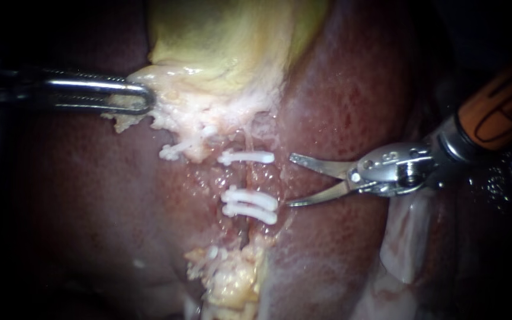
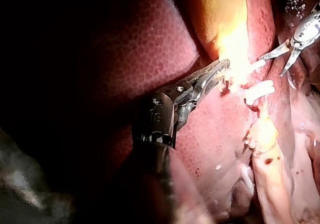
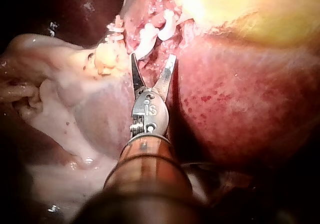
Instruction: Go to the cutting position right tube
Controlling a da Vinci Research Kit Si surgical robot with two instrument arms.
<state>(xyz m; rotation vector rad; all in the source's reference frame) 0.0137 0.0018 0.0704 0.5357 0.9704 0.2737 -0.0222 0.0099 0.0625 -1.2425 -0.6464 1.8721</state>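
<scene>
In the endoscope view the left instrument [image 1: 134, 98] enters from the left edge. Its jaws are clenched on the pale lower fringe of the gallbladder [image 1: 226, 41], which fills the upper centre. The right instrument [image 1: 290, 180] comes in from the right with its two blades spread and gripping nothing, the tips just beside the right tube [image 1: 246, 178]. That tube runs down the centre of the frame. One white clip [image 1: 247, 157] crosses it above and a pair of clips [image 1: 250, 207] below, and the blade tips flank the bare stretch between them. A further clip [image 1: 170, 153] lies left of centre.

Only the left wrist view shows the left jaws side-on, closed flat over the fringe, with the parted blades beyond the clips.

The right wrist view looks along the open blades, with the clips just ahead of their tips. A pale flap [image 3: 60, 99] spreads beside the shaft.

The liver [image 1: 339, 89], wet and mottled red, lies beneath everything, and the surroundings are dark.
</scene>
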